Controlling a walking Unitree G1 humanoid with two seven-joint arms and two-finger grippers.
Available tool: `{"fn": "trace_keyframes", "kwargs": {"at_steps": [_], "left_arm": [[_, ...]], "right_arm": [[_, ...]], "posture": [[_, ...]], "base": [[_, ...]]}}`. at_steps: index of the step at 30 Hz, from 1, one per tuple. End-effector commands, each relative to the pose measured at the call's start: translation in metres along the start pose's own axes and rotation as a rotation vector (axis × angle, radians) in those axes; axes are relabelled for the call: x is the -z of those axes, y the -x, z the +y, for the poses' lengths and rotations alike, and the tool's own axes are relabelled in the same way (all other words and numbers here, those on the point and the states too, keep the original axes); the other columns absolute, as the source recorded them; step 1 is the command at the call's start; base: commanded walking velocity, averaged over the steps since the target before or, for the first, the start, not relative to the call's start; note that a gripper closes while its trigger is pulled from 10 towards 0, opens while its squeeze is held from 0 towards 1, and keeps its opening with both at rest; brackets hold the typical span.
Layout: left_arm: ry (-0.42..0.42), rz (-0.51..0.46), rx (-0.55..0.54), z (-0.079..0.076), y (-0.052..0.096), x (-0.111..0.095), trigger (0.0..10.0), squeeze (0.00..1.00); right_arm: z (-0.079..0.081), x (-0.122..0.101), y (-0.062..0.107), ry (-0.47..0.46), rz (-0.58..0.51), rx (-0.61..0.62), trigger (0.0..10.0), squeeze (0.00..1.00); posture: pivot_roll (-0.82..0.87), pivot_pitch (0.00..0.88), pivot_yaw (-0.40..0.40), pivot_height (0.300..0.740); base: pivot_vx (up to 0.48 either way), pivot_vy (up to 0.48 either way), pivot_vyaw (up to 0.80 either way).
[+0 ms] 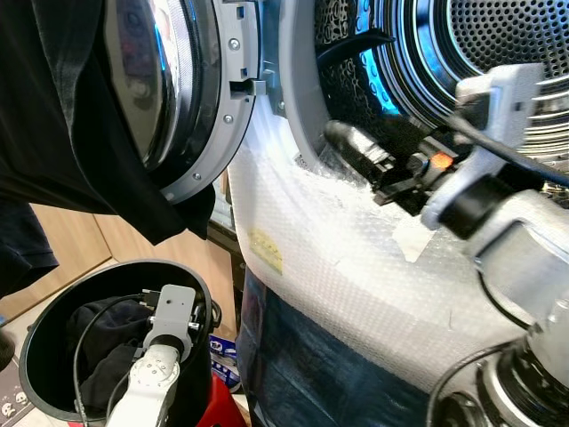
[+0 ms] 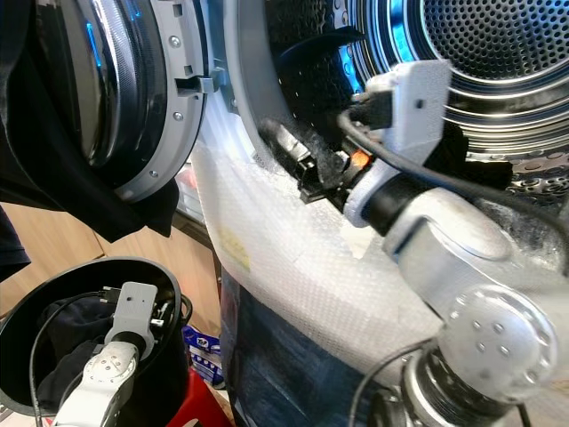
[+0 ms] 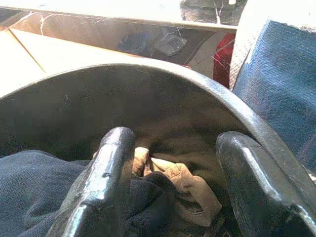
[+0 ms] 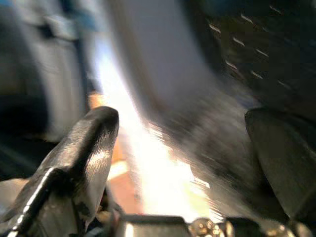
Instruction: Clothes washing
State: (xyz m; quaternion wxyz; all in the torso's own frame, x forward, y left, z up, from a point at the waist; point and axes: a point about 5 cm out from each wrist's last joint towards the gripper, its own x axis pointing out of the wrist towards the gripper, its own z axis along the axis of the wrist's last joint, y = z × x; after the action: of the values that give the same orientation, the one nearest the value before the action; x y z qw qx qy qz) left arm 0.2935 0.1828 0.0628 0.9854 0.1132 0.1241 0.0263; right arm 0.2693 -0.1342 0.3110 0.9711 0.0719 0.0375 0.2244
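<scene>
The washer's steel drum (image 1: 507, 36) stands open, its round door (image 1: 204, 89) swung to the left. A black garment (image 1: 80, 151) hangs over the door. Dark fabric (image 1: 356, 89) lies in the bottom of the drum. My right gripper (image 1: 342, 138) reaches to the left edge of the drum's mouth and is open (image 4: 182, 118) with nothing between its fingers; that wrist view is blurred. Low at the left stands a black bucket (image 1: 36, 329) holding dark clothes (image 1: 107, 329). My left gripper (image 3: 175, 140) is inside it, open, just above navy cloth (image 3: 34, 187) and a beige garment (image 3: 190, 190).
White bubble wrap (image 1: 338, 267) covers the washer's front below the opening, with blue fabric (image 1: 302, 365) under it. A red object (image 1: 222, 409) sits between bucket and washer. Wooden panelling (image 1: 71, 249) lies behind the bucket.
</scene>
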Motion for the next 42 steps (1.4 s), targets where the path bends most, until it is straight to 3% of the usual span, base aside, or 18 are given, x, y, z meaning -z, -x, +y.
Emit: {"fn": "trace_keyframes", "kwargs": {"at_steps": [1,3,8,17,22,27,30,34,37,42], "left_arm": [[-0.006,0.014,0.020,-0.002,0.000,0.003,10.0,0.00],[-0.006,0.010,0.018,-0.002,0.001,0.002,10.0,0.00],[-0.005,0.015,0.021,-0.003,0.004,0.006,10.0,0.00],[0.004,-0.001,0.027,-0.006,0.005,0.004,10.0,0.00],[-0.006,0.004,0.037,-0.007,0.005,0.005,10.0,0.00],[-0.007,0.005,0.038,-0.008,0.005,0.004,10.0,0.00],[-0.009,0.006,0.038,-0.007,0.005,0.006,10.0,0.00],[-0.001,0.002,0.035,-0.008,0.006,0.005,10.0,0.00],[0.000,0.005,0.042,-0.011,0.005,0.004,10.0,0.00],[-0.002,0.004,0.046,-0.013,0.004,0.003,10.0,0.00]], "right_arm": [[-0.009,0.006,0.001,-0.016,0.046,0.056,10.0,0.00],[-0.019,0.009,0.000,-0.017,0.092,0.138,10.0,0.00],[-0.023,0.004,-0.002,-0.004,0.095,0.198,10.0,0.00],[-0.018,-0.018,-0.018,0.025,0.043,0.190,10.0,0.00],[-0.021,-0.010,-0.032,0.043,0.090,0.215,10.0,0.00],[-0.059,-0.021,-0.046,0.061,0.099,0.399,10.0,0.00],[-0.072,-0.029,-0.050,0.093,0.078,0.461,10.0,0.00],[-0.086,-0.042,-0.056,0.057,0.026,0.520,10.0,0.00],[-0.098,-0.063,-0.066,0.052,-0.035,0.573,10.0,0.00],[-0.112,-0.068,-0.071,0.047,-0.041,0.635,10.0,0.00]], "posture": [[-0.09,0.009,-0.020,0.740],[-0.09,0.004,-0.022,0.740],[-0.09,0.000,-0.025,0.740],[-0.09,0.000,-0.024,0.740],[-0.08,0.000,-0.026,0.740],[-0.08,0.000,-0.025,0.740],[-0.08,0.000,-0.029,0.740],[-0.07,0.000,-0.033,0.740],[-0.08,0.000,-0.034,0.740],[-0.07,0.000,-0.038,0.740]], "base": [[0.000,0.000,0.00],[0.000,0.000,0.00],[0.000,0.000,0.00],[0.000,0.000,0.00],[0.000,0.000,0.00],[0.000,0.000,0.00],[0.000,0.000,0.00],[0.000,0.000,0.00],[0.000,0.000,0.00],[0.000,0.000,0.00]]}}
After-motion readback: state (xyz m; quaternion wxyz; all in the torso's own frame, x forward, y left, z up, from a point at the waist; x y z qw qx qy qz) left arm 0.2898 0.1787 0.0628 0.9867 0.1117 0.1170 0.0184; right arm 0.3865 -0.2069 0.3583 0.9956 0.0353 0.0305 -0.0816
